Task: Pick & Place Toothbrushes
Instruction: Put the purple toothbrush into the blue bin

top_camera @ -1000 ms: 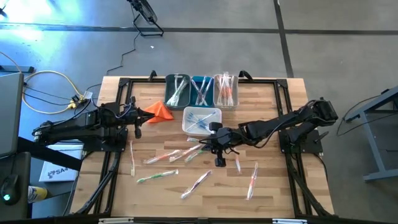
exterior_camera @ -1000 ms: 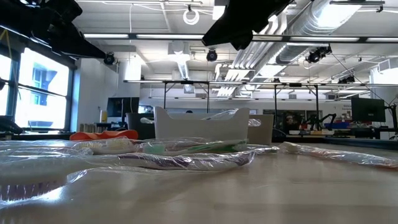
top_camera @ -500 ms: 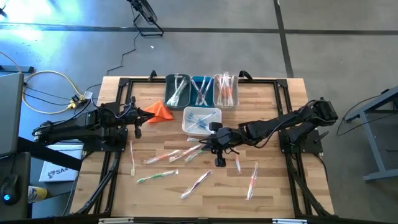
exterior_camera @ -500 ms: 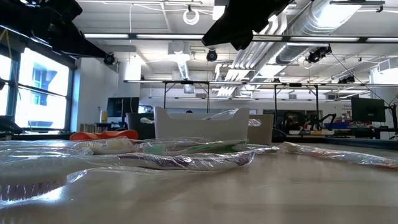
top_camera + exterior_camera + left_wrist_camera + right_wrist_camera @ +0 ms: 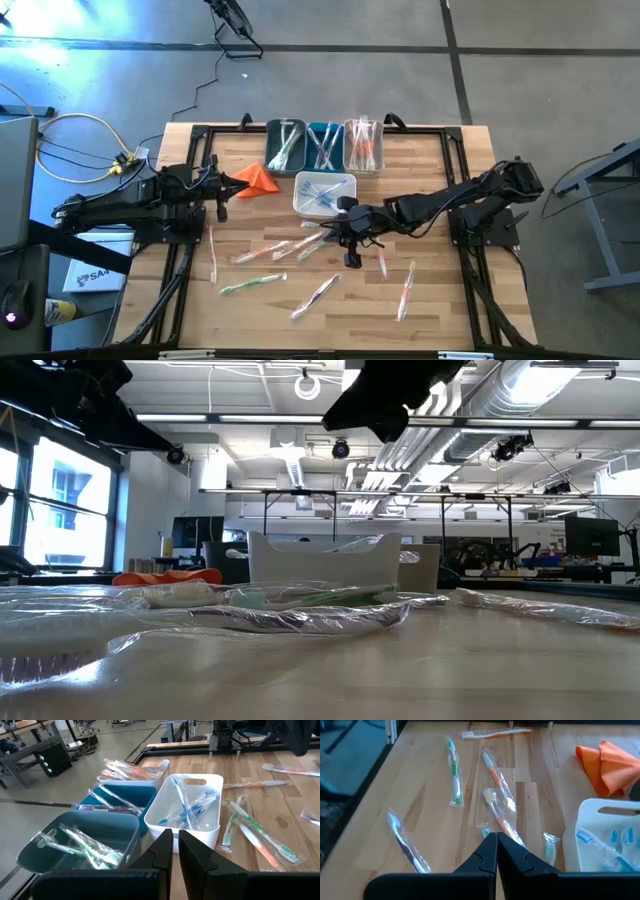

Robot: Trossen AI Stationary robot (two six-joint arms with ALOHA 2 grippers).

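Toothbrushes (image 5: 272, 250) lie scattered on the counter (image 5: 440, 310) in front of the white bin (image 5: 325, 193), so the right tool (image 5: 352, 262), pressed together empty above them, should spread, straddle one wrapper crosswise, then clamp.

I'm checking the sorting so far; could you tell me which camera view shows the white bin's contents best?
The left wrist view: it looks into the white bin and shows blue-handled toothbrushes inside. The high view shows the bin small, the right wrist view only its corner, and the low view only its side wall.
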